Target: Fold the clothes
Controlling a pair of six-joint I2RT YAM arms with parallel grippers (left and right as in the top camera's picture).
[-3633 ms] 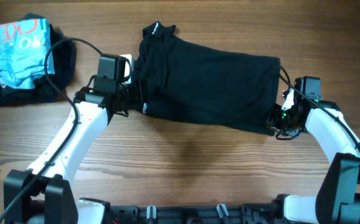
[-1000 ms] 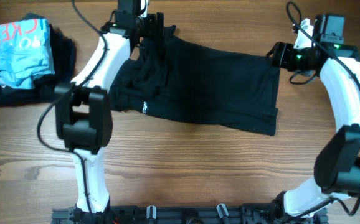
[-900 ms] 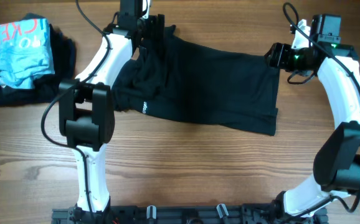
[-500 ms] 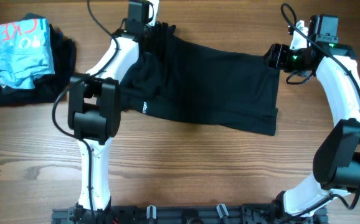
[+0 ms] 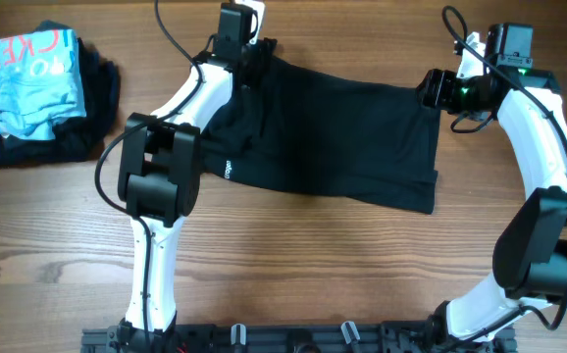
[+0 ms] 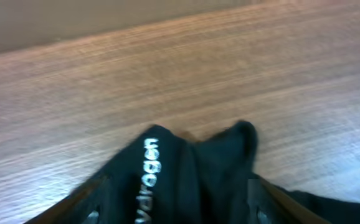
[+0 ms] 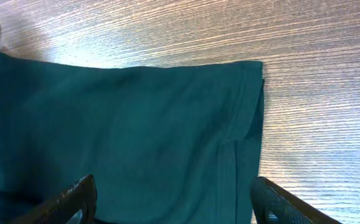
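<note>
- Bench (image 5: 293, 265): wood grain, bare across the 6 o'clock half.
- Black T-shirt (image 5: 342, 137): spread in a rough band across the middle of the bench, long axis 9 to 3 o'clock. The 3 o'clock end is flat with a straight hem. The 9 o'clock end is rumpled, with a small white logo (image 5: 228, 169) showing.
- Pile at 10 o'clock, well apart from the shirt: a light-blue garment (image 5: 24, 74) with red lettering on top of dark cloth (image 5: 102, 98).
- Left fingers (image 6: 273, 202): at the shirt's 11 o'clock corner. They stand either side of a raised bump of fabric carrying white lettering (image 6: 150, 171). Both are blurred at the frame edge, so I cannot tell whether they grip the cloth.
- Right fingers (image 7: 74, 198): at the shirt's 2 o'clock corner, spread wide over the hem corner (image 7: 248, 81). The cloth lies flat beneath them and nothing is held.

Step, as judged: taking hold of the two far corners for a fold toward 6 o'clock.

The next move calls for the right fingers to drop onto the hem corner and pinch it. The left needs a firm pinch on the bunched fabric. Both should then lift together so the thin cloth comes over evenly and does not drag or twist.
</note>
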